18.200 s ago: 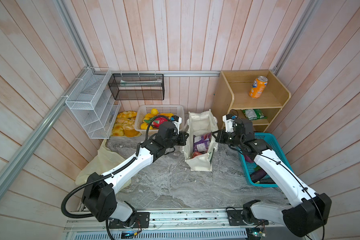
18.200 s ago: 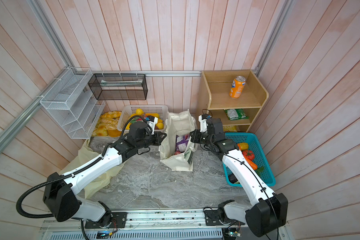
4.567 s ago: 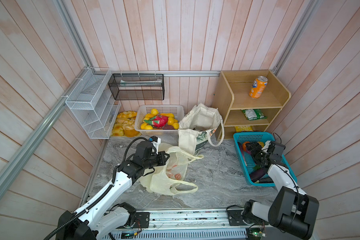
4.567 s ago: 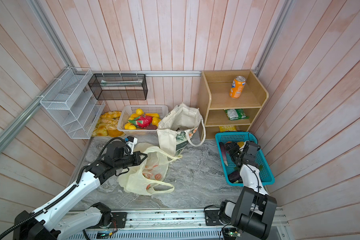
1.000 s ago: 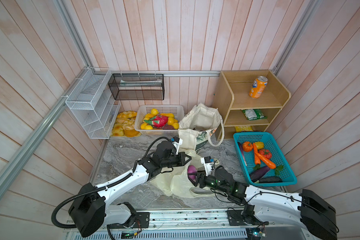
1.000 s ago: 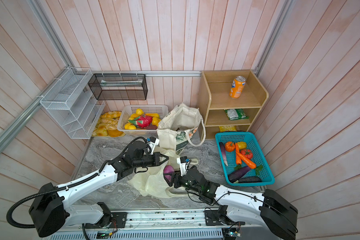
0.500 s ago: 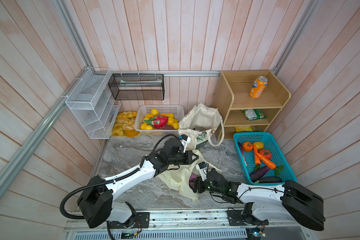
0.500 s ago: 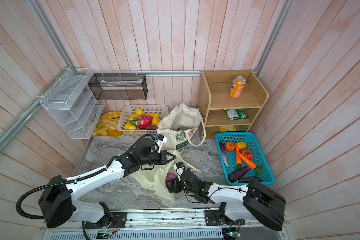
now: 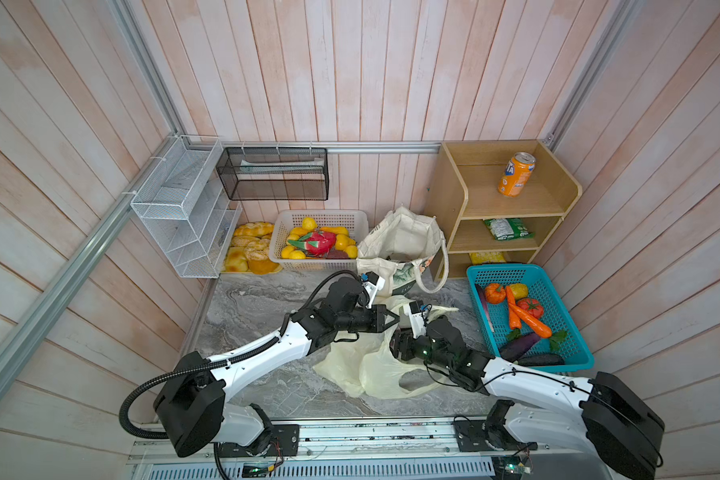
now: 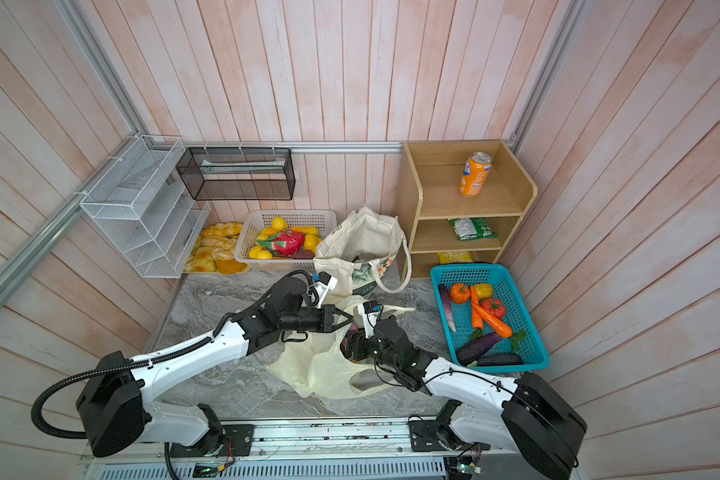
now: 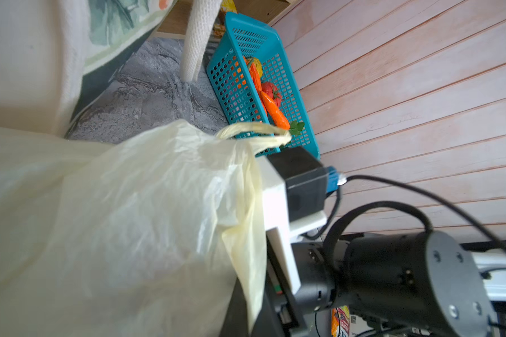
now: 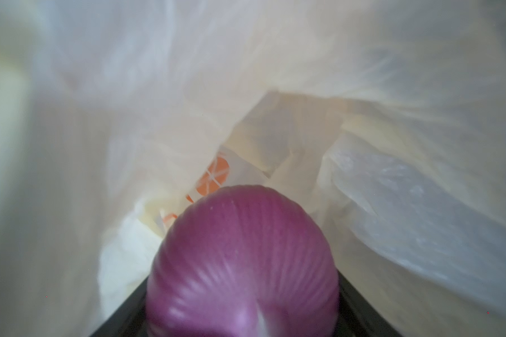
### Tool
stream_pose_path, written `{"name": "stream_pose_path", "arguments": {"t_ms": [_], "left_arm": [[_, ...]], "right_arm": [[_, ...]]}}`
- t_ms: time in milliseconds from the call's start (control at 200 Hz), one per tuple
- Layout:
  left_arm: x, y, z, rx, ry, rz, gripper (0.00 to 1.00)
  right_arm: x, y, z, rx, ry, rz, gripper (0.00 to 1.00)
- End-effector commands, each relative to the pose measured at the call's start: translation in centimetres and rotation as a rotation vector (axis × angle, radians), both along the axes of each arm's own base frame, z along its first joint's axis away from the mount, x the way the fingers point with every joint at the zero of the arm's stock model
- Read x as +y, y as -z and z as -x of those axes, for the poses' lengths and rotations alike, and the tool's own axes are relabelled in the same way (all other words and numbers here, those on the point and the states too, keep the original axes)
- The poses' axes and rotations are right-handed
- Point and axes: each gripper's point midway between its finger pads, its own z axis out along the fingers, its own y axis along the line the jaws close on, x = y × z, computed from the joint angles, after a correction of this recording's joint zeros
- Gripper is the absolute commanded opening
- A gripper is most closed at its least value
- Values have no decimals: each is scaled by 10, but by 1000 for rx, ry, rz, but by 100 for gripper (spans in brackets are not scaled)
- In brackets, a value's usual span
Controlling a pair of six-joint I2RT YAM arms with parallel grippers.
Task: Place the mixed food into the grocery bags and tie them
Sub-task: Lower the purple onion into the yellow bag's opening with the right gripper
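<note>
Low at the centre of both top views, the pale-yellow plastic bag (image 9: 358, 365) lies crumpled on the grey marbled tabletop (image 9: 258, 307). Its upper edge is drawn up where the left gripper (image 9: 393, 322) pinches it with jaws closed. The fingertips themselves are buried in film, and the left wrist view is mostly filled with draped plastic. Just below, the right gripper (image 9: 395, 347) reaches into the bag's mouth, its tips hidden from above. The right wrist view, blurred toward its edges, shows those jaws spread wide around a ribbed red onion (image 12: 243, 262) inside the bag, filling the lower centre. Beyond it an orange-printed packet (image 12: 214, 175) is only partly visible. Higher up, the canvas tote (image 9: 400, 241) stands open, its contents in shadow.
</note>
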Motion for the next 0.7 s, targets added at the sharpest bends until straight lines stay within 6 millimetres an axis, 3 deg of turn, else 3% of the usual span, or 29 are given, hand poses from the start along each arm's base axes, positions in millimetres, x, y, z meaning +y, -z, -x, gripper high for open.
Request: {"name": "stream_pose_path", "arguments": {"t_ms": [0,75,290,460,695], "left_arm": [[-9,-8,10,-23,53,53,0],[-15,-11,11,-38,62,67,0],[-15,-6,9,-62,49,80,0],[-16,1,11,-51,63,82,0],[-9,10,14,-62,57,65,0]], "right_arm": [[6,-7,7,10,-51,-32,19],[9,-3,10,27,-70,-39,19],[14,37,13,104,-89,-22,19],[20,48,14,130,-106,-14,26],[19,48,13,131,-103,0,68]]}}
